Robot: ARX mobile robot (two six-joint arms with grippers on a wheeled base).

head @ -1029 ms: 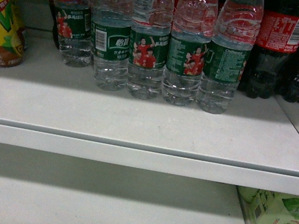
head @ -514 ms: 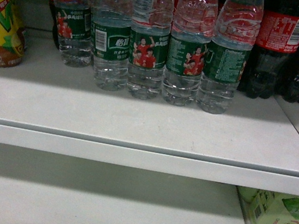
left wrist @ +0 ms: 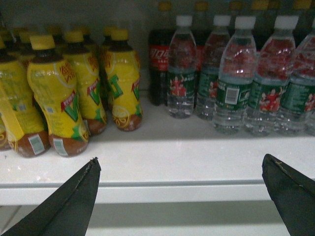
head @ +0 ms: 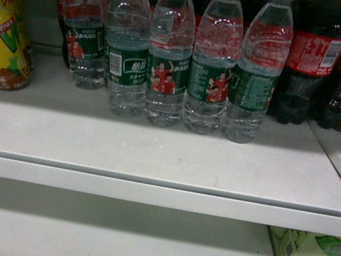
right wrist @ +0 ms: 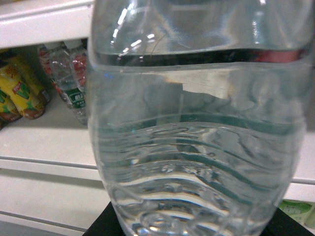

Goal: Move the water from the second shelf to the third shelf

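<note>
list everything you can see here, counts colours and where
water bottles: five in the front row, clear with green labels, middle of the upper shelf
held water bottle: one, clear, in front of the shelves, filling the right wrist view
cola bottles: at least two, dark with red labels, right of the water
yellow drink bottles: several, yellow with yellow caps, left of the water
pale green bottles: at least two, lower shelf, right
shelf: white, two levels showing
left tool: black, open, facing the shelf edge
right tool: black, apparently shut on the held water bottle
</note>
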